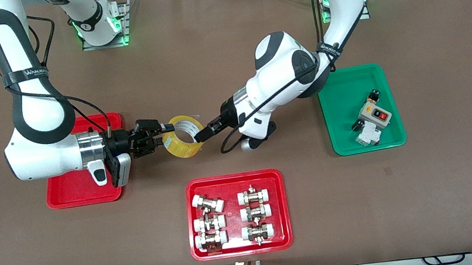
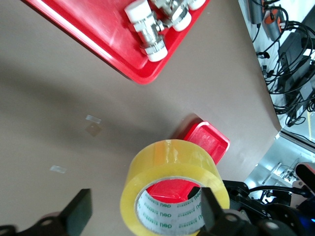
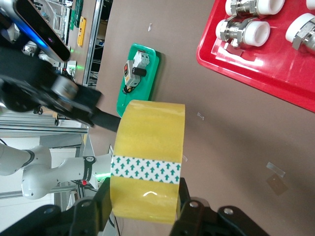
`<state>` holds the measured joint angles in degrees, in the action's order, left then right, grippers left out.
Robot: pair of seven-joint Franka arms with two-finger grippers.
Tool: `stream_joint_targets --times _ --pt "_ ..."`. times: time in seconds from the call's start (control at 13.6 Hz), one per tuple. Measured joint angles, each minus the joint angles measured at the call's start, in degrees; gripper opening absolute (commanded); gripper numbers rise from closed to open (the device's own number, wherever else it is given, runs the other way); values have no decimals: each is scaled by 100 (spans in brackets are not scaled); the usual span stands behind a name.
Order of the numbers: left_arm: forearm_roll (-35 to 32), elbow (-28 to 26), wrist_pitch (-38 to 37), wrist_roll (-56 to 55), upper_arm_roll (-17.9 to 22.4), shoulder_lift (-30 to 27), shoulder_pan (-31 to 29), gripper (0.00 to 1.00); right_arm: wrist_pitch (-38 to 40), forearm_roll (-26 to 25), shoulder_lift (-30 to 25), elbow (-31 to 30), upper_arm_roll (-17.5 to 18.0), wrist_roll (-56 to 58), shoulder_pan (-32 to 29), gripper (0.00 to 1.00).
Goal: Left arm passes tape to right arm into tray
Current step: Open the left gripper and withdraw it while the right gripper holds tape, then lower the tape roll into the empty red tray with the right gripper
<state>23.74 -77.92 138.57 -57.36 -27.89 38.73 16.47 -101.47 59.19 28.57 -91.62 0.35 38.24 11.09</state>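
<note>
The yellow tape [image 1: 184, 136] hangs in the air over the bare table beside the plain red tray [image 1: 98, 124]. My right gripper [image 1: 161, 136] reaches out from over that tray and is shut on the roll, one finger on each flat side; the right wrist view shows this grip [image 3: 144, 202] on the tape [image 3: 147, 147]. My left gripper [image 1: 202, 134] is at the roll's other side. In the left wrist view it [image 2: 145, 214] stands open, one finger [image 2: 212, 206] at the tape's [image 2: 170, 167] pale core, the other well clear. The tray [image 2: 210, 140] lies past the roll.
A wider red tray [image 1: 233, 180] with several white-capped metal fittings lies nearer the front camera; it shows in both wrist views [image 2: 98, 42] [image 3: 256, 69]. A green tray [image 1: 338, 104] holding a switch box [image 1: 375, 117] sits toward the left arm's end.
</note>
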Motion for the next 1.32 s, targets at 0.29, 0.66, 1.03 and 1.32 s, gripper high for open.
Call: stream_joint_targets --times 0.29,0.66,1.03,1.32 --pt "-179 63 -2037 889 11 -719 -972 100 -77 -380 90 0 -128 0 -126 12" --pt "-767 74 -4542 2790 12 -1381 -2307 100 -70 -736 286 -30 -281 -8 -1252 12" --pt "-2437 88 -5794 4330 9 -1985 -2989 100 439 -896 756 -66 -293 36 -2631 16" --pt "-2478 77 -5859 4511 17 -2080 -3302 100 833 -906 1181 -86 -288 56 -3098 16"
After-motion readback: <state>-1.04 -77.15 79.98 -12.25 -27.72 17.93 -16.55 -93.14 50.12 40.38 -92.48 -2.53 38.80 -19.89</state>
